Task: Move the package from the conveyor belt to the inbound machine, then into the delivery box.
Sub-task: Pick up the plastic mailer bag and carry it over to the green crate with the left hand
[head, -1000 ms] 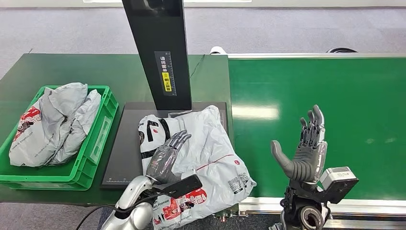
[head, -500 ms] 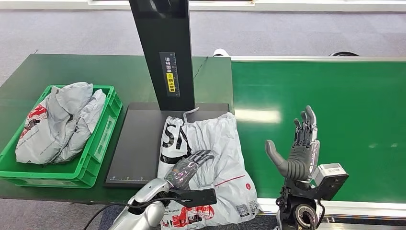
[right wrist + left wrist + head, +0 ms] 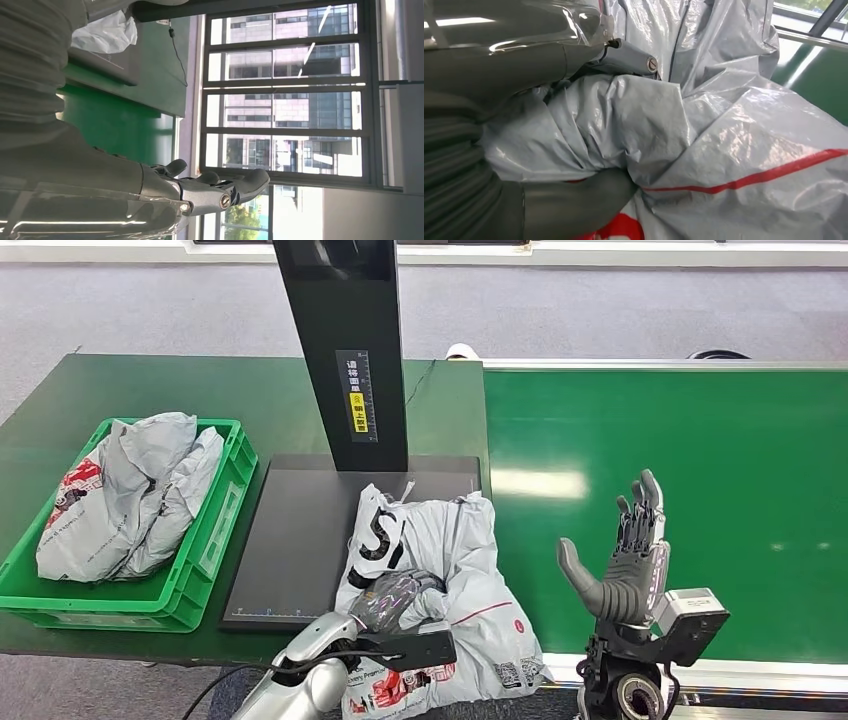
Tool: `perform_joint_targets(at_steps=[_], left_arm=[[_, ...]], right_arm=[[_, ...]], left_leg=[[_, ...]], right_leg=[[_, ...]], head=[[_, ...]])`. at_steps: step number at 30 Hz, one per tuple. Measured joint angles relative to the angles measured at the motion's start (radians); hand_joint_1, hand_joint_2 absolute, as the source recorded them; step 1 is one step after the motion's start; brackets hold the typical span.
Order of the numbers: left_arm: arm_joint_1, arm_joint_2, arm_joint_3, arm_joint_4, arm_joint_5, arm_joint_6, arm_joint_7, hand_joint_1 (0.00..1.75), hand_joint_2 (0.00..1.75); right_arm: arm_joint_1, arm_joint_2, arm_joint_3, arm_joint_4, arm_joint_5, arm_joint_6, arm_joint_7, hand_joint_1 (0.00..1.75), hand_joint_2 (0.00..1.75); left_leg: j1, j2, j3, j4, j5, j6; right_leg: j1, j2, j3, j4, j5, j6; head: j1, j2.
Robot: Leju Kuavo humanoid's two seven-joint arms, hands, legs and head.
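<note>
Post label: a black strip with white Chinese characters and a yellow patch is carried on the scanner post (image 3: 357,396); the characters are too small to be read
Package, upper end: a large black "S" is printed on the grey package (image 3: 455,570)
Package, near end: red print with black lettering is seen, of which "Promis" can be partly made out
Package, near corner: small black codes are printed, not readable

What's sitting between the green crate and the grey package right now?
In the head view, bare dark scanner platform separates the green crate from the grey package; nothing rests there.
</note>
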Motion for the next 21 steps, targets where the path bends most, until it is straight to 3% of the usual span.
perform_joint_targets(at_steps=[6,16,21], left_arm=[[0.01,0.0,0.001,-0.008,0.008,0.023,-0.008,1.75,1.75],[0.071,0.013,0.033,-0.178,0.13,0.341,-0.212,1.75,1.75],[0.087,0.018,0.047,-0.268,0.171,0.392,-0.252,1.75,1.75]], right_arm=[[0.002,0.001,0.0,-0.004,0.0,0.0,0.001,0.0,1.75],[0.026,0.0,-0.003,-0.042,-0.024,-0.002,0.001,0.0,1.75],[0.026,-0.002,-0.003,-0.046,-0.034,-0.002,0.001,0.0,1.75]], left_leg=[[0.0,0.0,0.0,0.0,0.0,0.0],[0.0,0.002,-0.008,0.0,0.0,0.0],[0.0,0.003,-0.011,0.0,0.0,0.0]], right_leg=[[0.0,0.0,-0.001,0.0,0.0,0.0],[0.0,0.001,-0.01,0.0,0.001,0.0],[0.0,0.001,-0.013,0.0,0.001,0.0]], head=[[0.0,0.0],[0.0,0.0],[0.0,0.0]])
